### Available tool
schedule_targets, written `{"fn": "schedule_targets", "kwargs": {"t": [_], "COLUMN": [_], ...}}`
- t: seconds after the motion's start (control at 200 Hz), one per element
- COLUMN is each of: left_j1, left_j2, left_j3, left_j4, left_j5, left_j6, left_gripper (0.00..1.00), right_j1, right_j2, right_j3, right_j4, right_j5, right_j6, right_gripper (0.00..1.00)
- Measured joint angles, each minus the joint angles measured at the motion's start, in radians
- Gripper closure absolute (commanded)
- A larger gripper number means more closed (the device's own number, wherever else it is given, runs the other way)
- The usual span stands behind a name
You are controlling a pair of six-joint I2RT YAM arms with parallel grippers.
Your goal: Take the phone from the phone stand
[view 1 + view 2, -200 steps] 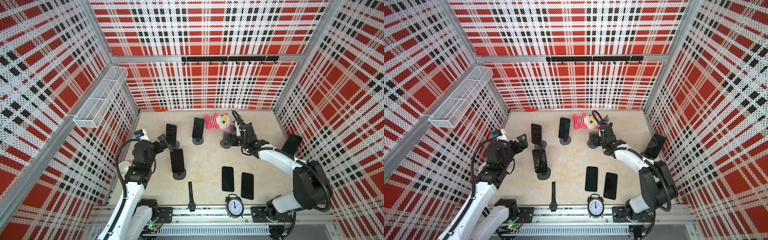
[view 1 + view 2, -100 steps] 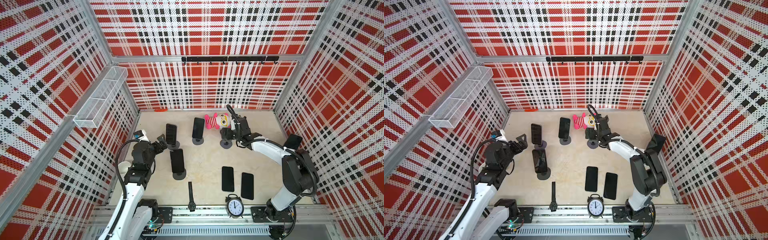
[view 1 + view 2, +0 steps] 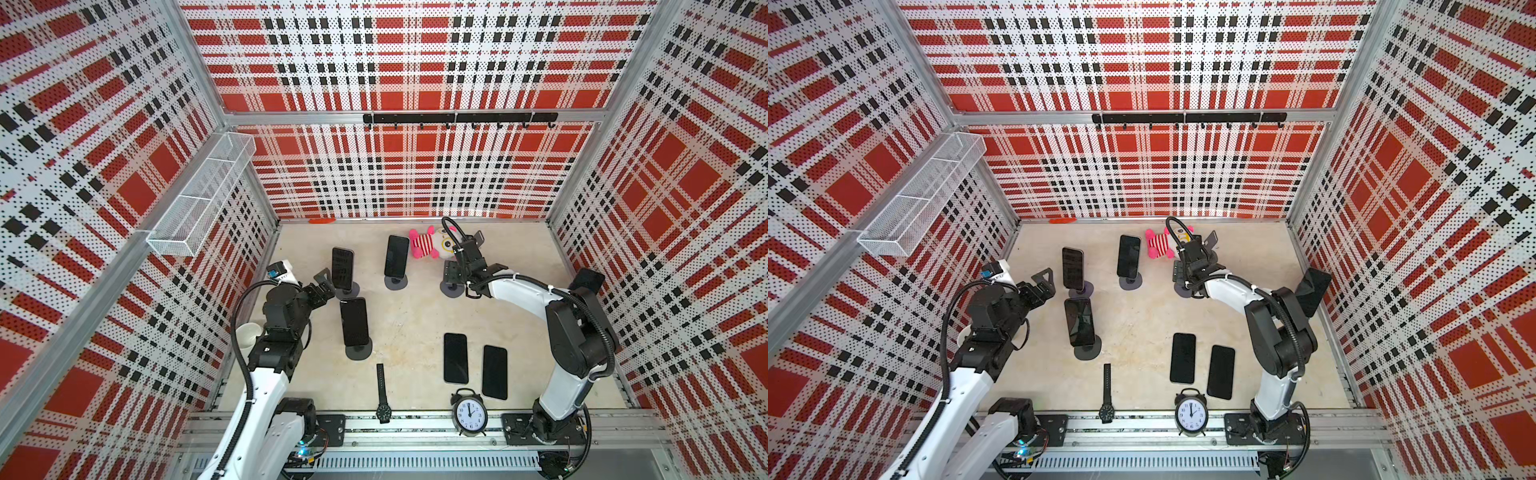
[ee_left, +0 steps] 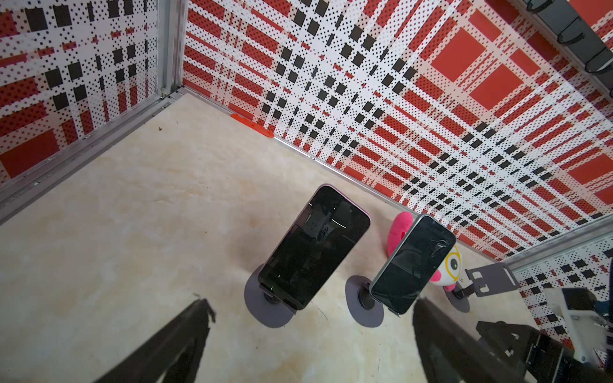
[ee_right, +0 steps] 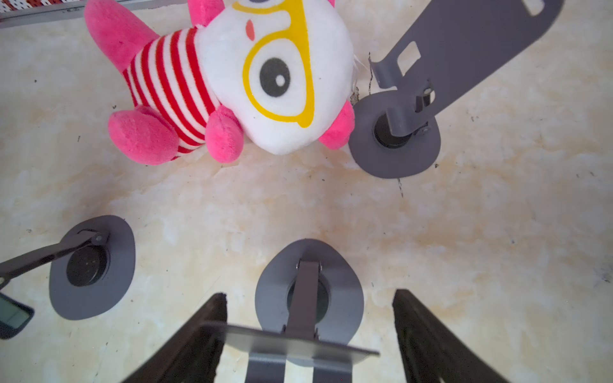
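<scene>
your right arm has tucked its elbow in and carried the right gripper [image 5: 309, 295] a little toward 11 o'clock, taking the back wall as 12. it now hangs over an empty stand [image 3: 450, 290] at about 1 o'clock on the table. its jaws stand apart with that stand's bare cradle between them, and they hold nothing. your left gripper [image 4: 310, 302] has not shifted: it waits at 10 o'clock, jaws spread wide and empty.

that matters, because the stand under the right gripper has no phone to give up. a second empty stand [image 5: 414, 109] sits just beyond it, its base close against the plush toy [image 5: 252, 76]. a pair of flat phones [image 3: 456, 357] lies near 5 o'clock, off any stand.

the stands with phones are on the other side. three phones are propped on stands: the far-left phone [image 3: 343, 268] at 11 o'clock, the middle phone [image 3: 397, 255] at 12, and the near phone [image 3: 354, 322] at 9. the left wrist view looks straight at the first two, and the far-left phone is just beside the left gripper, but the next grasp probably belongs to the right gripper, on the empty stand under it. a dark slab [image 3: 587, 280] leans by the right wall at 3 o'clock; you cannot tell from these views whether it is a phone on a stand.

closing the right jaws now will only pinch bare metal.
</scene>
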Motion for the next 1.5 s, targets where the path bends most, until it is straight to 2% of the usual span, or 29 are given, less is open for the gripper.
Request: {"fn": "schedule_targets", "kwargs": {"t": [0.14,0.266,0.521,0.787,1.132,1.318,1.498], "left_j1": [0.0,0.0,0.0,0.0,0.0,0.0,0.001], "left_j2": [-0.002,-0.003,-0.003,-0.003,-0.003,-0.003,-0.003], "left_j3": [0.0,0.0,0.0,0.0,0.0,0.0,0.0], "left_j4": [0.001,0.002,0.006,0.006,0.006,0.006,0.006], "left_j5": [0.003,0.003,0.003,0.003,0.002,0.002,0.002], "left_j6": [-0.002,-0.002,-0.002,-0.002,-0.002,-0.002,-0.002], "left_gripper": [0.02,0.02,0.02,0.02,0.02,0.02,0.02], "right_j1": [0.0,0.003,0.005,-0.019,-0.124,-0.134,-0.134], "right_j2": [0.022,0.034,0.037,0.044,0.051,0.06,0.079], "right_j3": [0.025,0.034,0.043,0.09,0.102,0.102,0.102], "right_j4": [-0.002,-0.001,-0.008,-0.025,-0.045,-0.046,-0.047], "right_j5": [-0.001,-0.002,0.003,0.018,0.018,0.018,0.017], "right_j6": [0.019,0.029,0.035,0.015,-0.012,-0.036,-0.04], "right_gripper": [0.25,0.35,0.38,0.39,0.38,0.38,0.31]}}
